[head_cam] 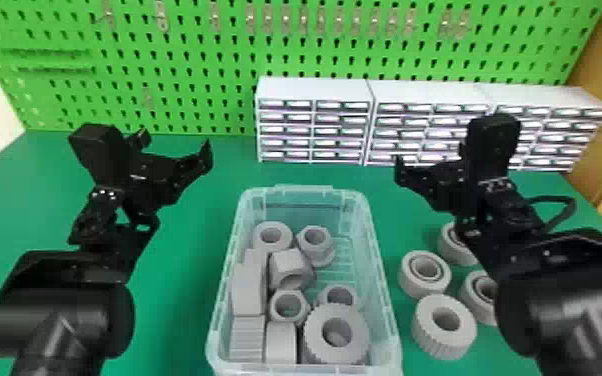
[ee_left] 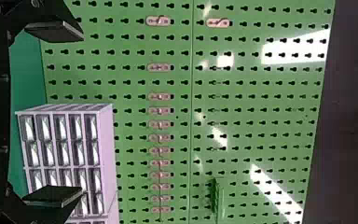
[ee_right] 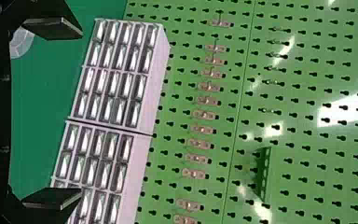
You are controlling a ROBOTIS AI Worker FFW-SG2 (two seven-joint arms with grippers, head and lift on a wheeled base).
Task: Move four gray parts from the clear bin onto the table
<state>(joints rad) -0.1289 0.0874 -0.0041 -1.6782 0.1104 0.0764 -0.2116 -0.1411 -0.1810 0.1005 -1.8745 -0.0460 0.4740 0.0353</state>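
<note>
Lower center in the head view, a clear bin holds gray parts; four gray rings sit on the table at lower right. Left gripper and right gripper are open, empty. Lowering the right arm could knock the rings; another pick would likely exceed four.
</note>
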